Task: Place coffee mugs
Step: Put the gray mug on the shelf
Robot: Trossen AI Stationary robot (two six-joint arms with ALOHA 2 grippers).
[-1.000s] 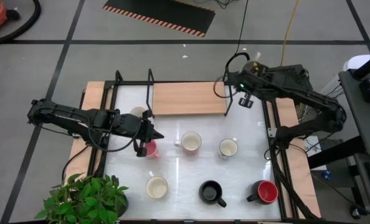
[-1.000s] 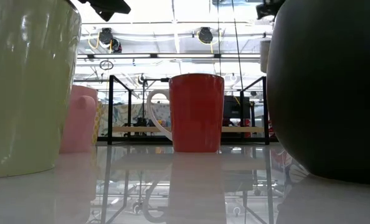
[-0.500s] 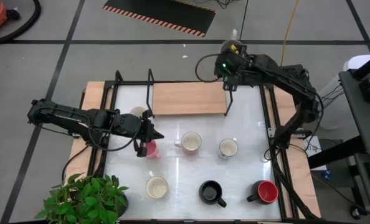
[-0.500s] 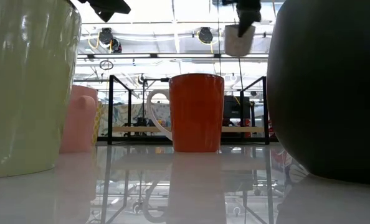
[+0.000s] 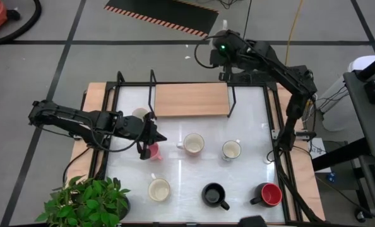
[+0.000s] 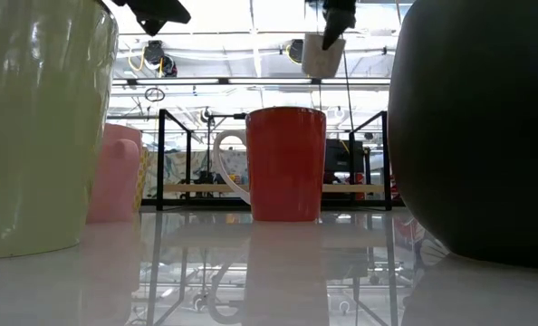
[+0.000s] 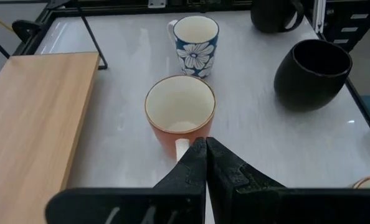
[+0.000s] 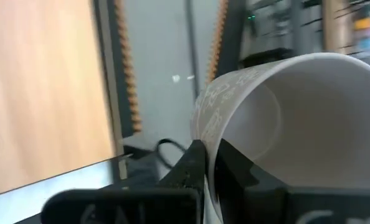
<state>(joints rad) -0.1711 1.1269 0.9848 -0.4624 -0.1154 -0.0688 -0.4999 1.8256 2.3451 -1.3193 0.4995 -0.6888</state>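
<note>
A: Status? Seven mugs on the white tabletop [image 5: 250,173], none on the wooden shelf [image 5: 191,99].

B: Right gripper [image 8: 205,163] clenched on white mug [image 8: 278,118] above shelf; left gripper [image 7: 205,163] clenched, empty, beside pink mug [image 5: 153,151].

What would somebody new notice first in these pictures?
The right gripper holds a white mug high in the air beyond the table's far edge. On the table below, the left gripper is shut above an orange mug, amid other mugs.
</note>
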